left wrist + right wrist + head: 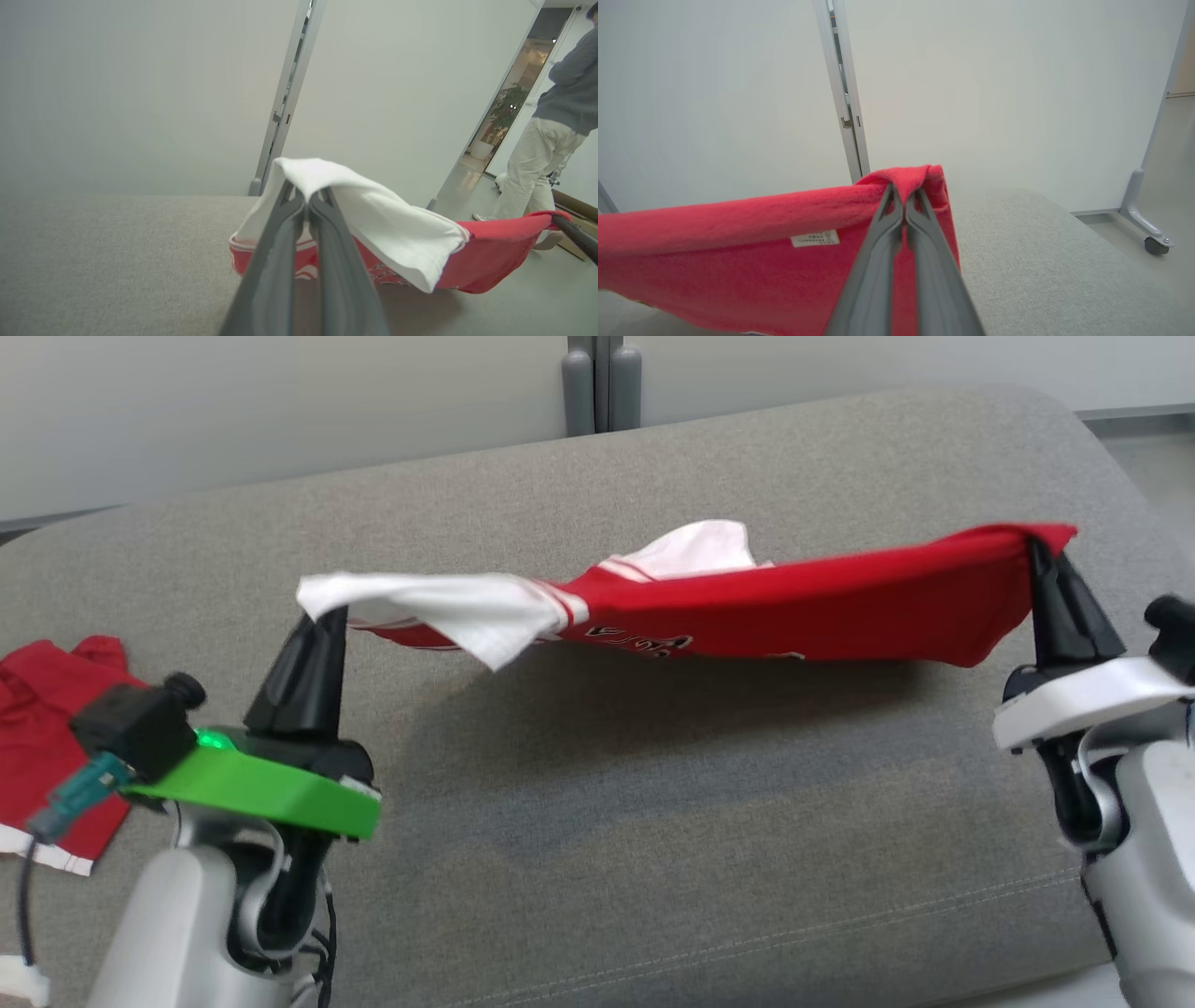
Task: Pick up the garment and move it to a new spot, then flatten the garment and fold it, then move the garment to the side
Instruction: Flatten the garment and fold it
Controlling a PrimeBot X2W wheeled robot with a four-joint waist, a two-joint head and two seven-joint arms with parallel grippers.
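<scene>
A red garment [822, 607] with white sleeves hangs stretched in the air above the grey cushion [597, 803], casting a shadow below. My left gripper [322, 611] is shut on its white sleeve end [355, 205] at the left. At the far right, my right gripper [1036, 546] is shut on the red hem corner [906, 179]. In the right wrist view the red cloth [738, 252] drapes leftward with a small white label [815, 239]. The left wrist view shows my left gripper [307, 196] under white fabric, with the red body [495, 252] running right.
A second red garment [51, 747] with white trim lies crumpled at the cushion's left edge. White partition walls [280, 401] stand behind. A person [556, 126] stands by a doorway in the left wrist view. A caster foot [1148, 233] sits on the floor at right.
</scene>
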